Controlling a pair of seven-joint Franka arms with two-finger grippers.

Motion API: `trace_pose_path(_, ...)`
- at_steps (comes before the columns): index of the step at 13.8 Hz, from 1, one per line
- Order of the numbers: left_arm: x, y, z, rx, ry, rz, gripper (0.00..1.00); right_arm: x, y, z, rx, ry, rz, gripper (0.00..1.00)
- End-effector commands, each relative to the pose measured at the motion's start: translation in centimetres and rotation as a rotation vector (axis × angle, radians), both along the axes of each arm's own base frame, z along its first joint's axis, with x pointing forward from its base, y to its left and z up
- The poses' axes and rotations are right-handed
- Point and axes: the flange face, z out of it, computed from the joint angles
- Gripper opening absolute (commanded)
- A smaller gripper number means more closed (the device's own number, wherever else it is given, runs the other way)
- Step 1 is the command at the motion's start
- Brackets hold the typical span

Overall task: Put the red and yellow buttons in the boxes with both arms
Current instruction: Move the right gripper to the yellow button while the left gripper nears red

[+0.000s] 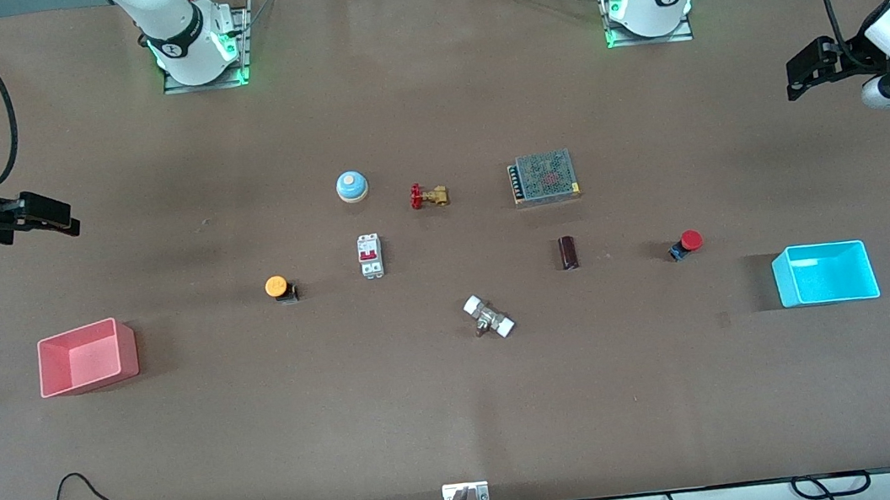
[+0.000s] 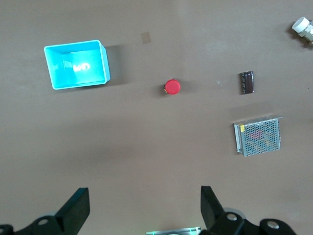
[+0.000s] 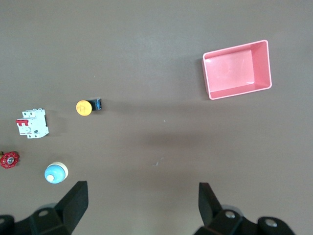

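Observation:
The red button (image 1: 688, 243) lies on its side beside the cyan box (image 1: 825, 273) at the left arm's end of the table; both show in the left wrist view, the button (image 2: 172, 87) and the box (image 2: 76, 64). The orange-yellow button (image 1: 279, 287) lies beside the pink-red box (image 1: 86, 356) at the right arm's end; the right wrist view shows this button (image 3: 87, 106) and box (image 3: 237, 69). My left gripper (image 1: 799, 75) is open and empty, high over the table's end. My right gripper (image 1: 55, 217) is open and empty, high over its end.
Between the buttons lie a blue-and-white dome bell (image 1: 351, 186), a red-handled brass valve (image 1: 428, 196), a white circuit breaker (image 1: 370, 256), a metal mesh power supply (image 1: 544, 177), a dark cylinder (image 1: 568, 253) and a white-ended fitting (image 1: 489, 317).

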Motion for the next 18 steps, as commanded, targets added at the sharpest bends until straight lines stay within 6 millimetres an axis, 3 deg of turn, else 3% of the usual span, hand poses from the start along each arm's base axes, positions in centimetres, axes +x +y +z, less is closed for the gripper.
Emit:
trace_pose_path(1, 0.2, 0.0, 0.4, -0.008, 0.007, -0.02, 1.0, -0.6, 0.1, 0.3, 0.016, 0.007, -0.018, 1.0)
trace_pose_path(6, 0.2, 0.0, 0.3, -0.008, 0.009, -0.018, 1.0, -0.6, 0.3, -0.1, 0.014, 0.015, -0.023, 1.0)
trace_pose_path(9, 0.2, -0.4, 0.2, -0.011, 0.01, -0.027, 1.0, -0.9, 1.1, -1.6, 0.017, 0.048, 0.004, 1.0)
trace_pose_path(11, 0.4, -1.3, -0.6, -0.014, 0.027, -0.047, 1.0, -1.3, 2.8, -3.4, 0.017, 0.07, 0.03, 1.0)
trace_pose_path(13, 1.4, -3.0, -3.1, -0.014, 0.073, -0.085, 1.0, -0.9, 5.0, -5.1, 0.017, 0.022, 0.049, 1.0)
trace_pose_path(16, 3.6, -5.2, -7.8, -0.033, 0.136, -0.277, 1.0, -0.7, 6.2, -6.9, 0.015, 0.003, 0.007, 1.0)
trace_pose_path(18, 4.8, -6.1, -11.2, -0.055, 0.151, -0.416, 1.0, -0.7, 9.3, -9.3, 0.017, -0.015, 0.021, 1.0)
